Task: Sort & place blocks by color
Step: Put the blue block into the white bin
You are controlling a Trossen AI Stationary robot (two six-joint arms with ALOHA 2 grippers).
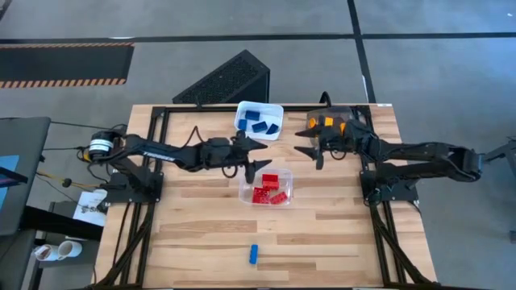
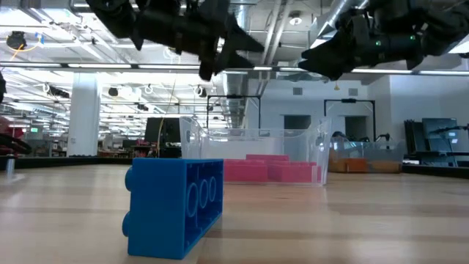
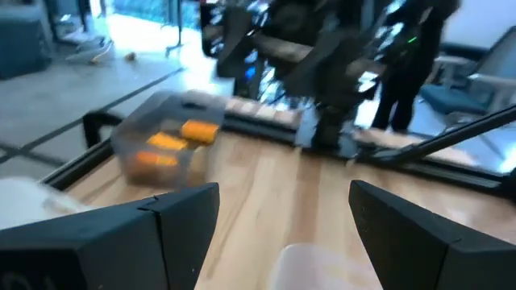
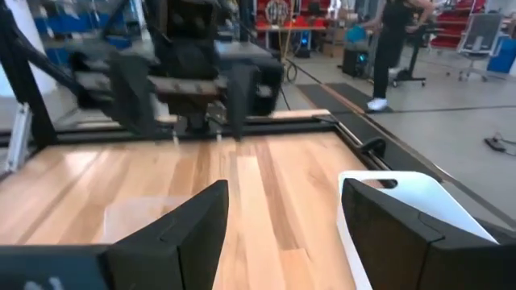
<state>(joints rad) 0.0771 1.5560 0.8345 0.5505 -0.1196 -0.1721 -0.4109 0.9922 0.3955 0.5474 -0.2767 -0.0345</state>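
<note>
My left gripper [image 1: 266, 155] [image 3: 282, 201] is open and empty, above the table between the white bin and the clear bin. My right gripper [image 1: 300, 142] [image 4: 282, 201] is open and empty, just left of the grey bin. Both hang high above the table in the low view. Several blue blocks [image 1: 260, 122] lie in the white bin [image 1: 242, 113]. Several red blocks [image 1: 269, 189] lie in the clear bin [image 1: 287, 179]. Orange blocks [image 1: 329, 124] [image 3: 173, 141] lie in the grey bin [image 1: 355, 113]. One blue block [image 1: 253, 254] [image 2: 176, 205] rests on the table near its near edge.
The three bins sit around the table's far middle; the two grippers face each other about a bin's width apart. A black perforated box [image 1: 226, 79] stands beyond the far edge. Bare wood [image 1: 201, 234] lies around the lone blue block. A person [image 4: 391, 48] stands in the room beyond.
</note>
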